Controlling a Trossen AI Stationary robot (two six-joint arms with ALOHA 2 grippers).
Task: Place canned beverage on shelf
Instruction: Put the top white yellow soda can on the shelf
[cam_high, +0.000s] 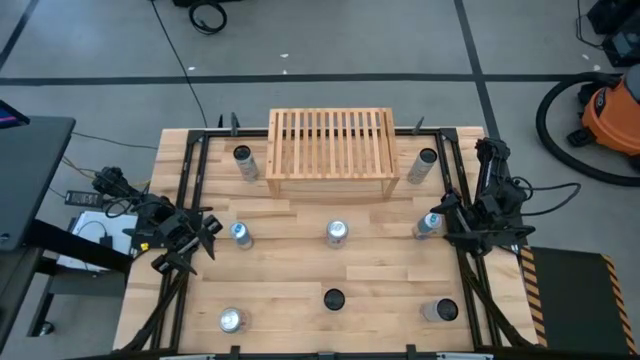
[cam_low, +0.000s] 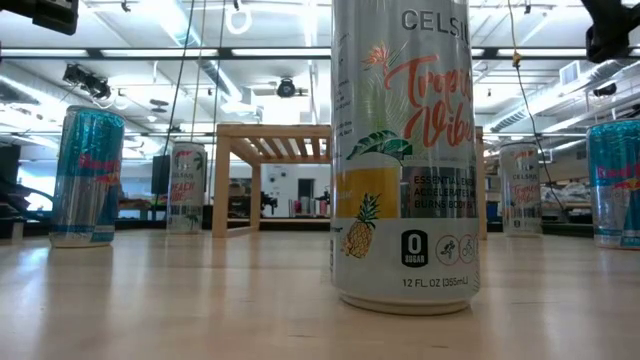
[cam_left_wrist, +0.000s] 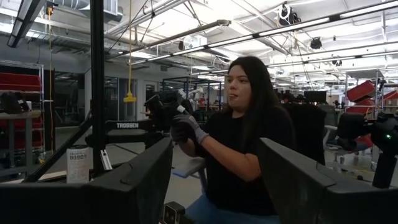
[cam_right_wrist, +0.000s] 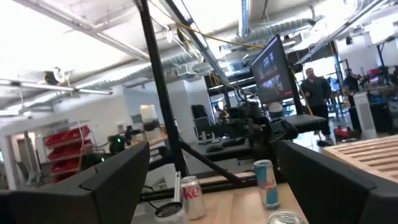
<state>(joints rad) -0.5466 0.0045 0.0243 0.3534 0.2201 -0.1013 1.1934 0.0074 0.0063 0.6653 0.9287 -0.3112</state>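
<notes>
The light wood slatted shelf (cam_high: 330, 150) stands at the table's far middle; it also shows in the low view (cam_low: 275, 150) and the right wrist view (cam_right_wrist: 367, 152). Several cans stand upright on the table. My left gripper (cam_high: 205, 235) is part open and empty at the table's left side, beside a can (cam_high: 240, 235); its fingers (cam_left_wrist: 134, 183) stand partly apart and point up into the room. My right gripper (cam_high: 440, 225) is open at the right side, next to a can (cam_high: 427, 225); a can top (cam_right_wrist: 286, 218) shows low between its fingers (cam_right_wrist: 118, 180).
Other cans stand at the shelf's two ends (cam_high: 245, 165) (cam_high: 423, 165), mid-table (cam_high: 337, 233) and along the near edge (cam_high: 232, 320) (cam_high: 333, 299) (cam_high: 440, 311). A tall Celsius can (cam_low: 405, 150) fills the low view. A person (cam_left_wrist: 249, 137) sits beyond the table.
</notes>
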